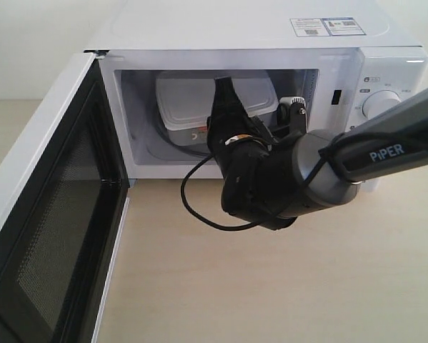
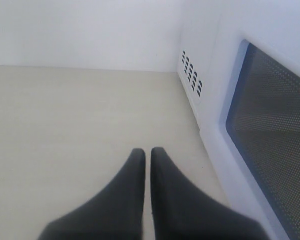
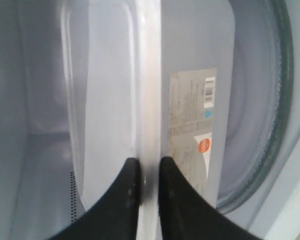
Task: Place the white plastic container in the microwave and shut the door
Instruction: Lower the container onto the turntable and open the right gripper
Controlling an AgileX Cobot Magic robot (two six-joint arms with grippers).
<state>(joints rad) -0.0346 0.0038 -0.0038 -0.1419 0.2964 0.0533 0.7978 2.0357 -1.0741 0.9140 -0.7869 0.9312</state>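
The white plastic container [image 1: 188, 100] is inside the cavity of the microwave [image 1: 235, 28], over the glass turntable [image 3: 279, 100]. My right gripper [image 1: 225, 89] reaches in through the opening. In the right wrist view this gripper [image 3: 150, 167] is shut on the rim of the container [image 3: 107, 100], lid on one side and labelled wall on the other. I cannot tell whether the container rests on the turntable. The door [image 1: 49, 236] stands wide open at the left. My left gripper [image 2: 147, 154] is shut and empty, low over the table beside the window of the door [image 2: 275, 125].
The knob [image 1: 382, 104] sits on the control panel right of the cavity. A black cable [image 1: 199, 211] loops below the right wrist over the tabletop [image 1: 271, 286]. Side vents [image 2: 191, 74] of the microwave show in the left wrist view.
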